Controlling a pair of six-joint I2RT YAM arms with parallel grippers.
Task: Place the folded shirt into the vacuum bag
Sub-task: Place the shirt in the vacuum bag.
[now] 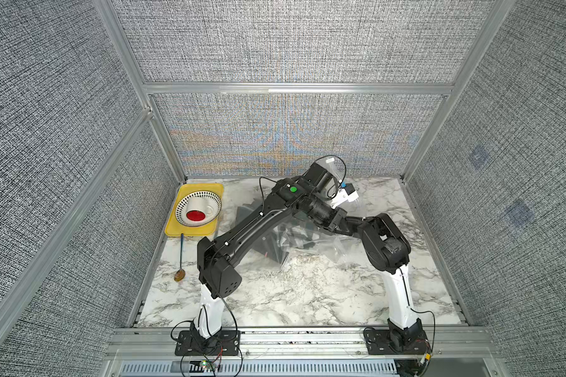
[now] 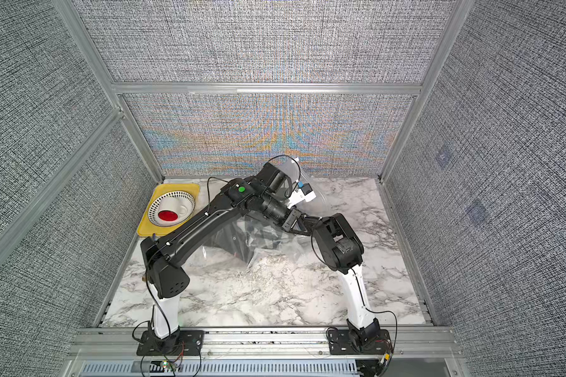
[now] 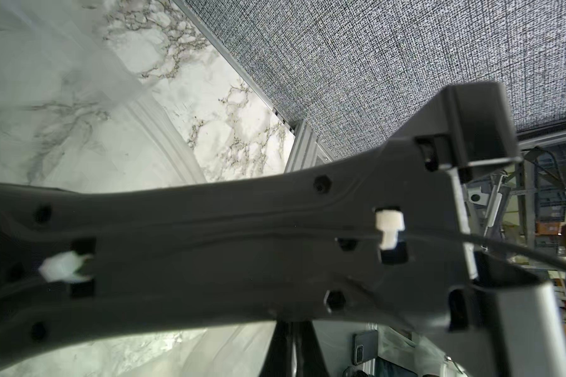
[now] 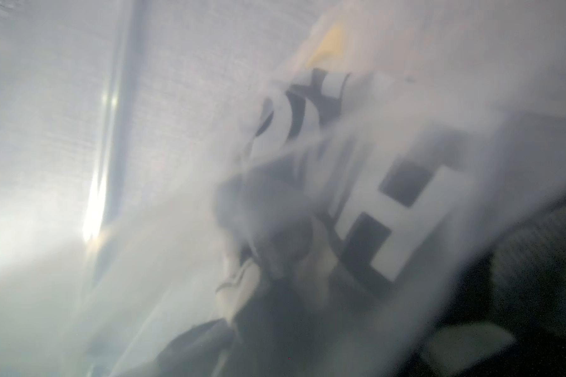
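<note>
over marble (image 1: 307, 293), left jaws seemingly pinch the crinkly clear vacuum bag (image 1: 335, 248); right jaws hidden, state unclear.

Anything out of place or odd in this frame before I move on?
Yes. The white cup lies tipped on its side in the dotted bowl on the yellow tray. Film of the vacuum bag veils the right wrist view.

The tray (image 1: 171, 228) lies well left of the left gripper (image 2: 303, 227); bowl (image 1: 181, 209) on tray, cup (image 1: 200, 204) in bowl; spoon (image 1: 181, 254) before tray; shirt (image 1: 272, 242) left of gripper, under vacuum bag (image 1: 334, 248).
</note>
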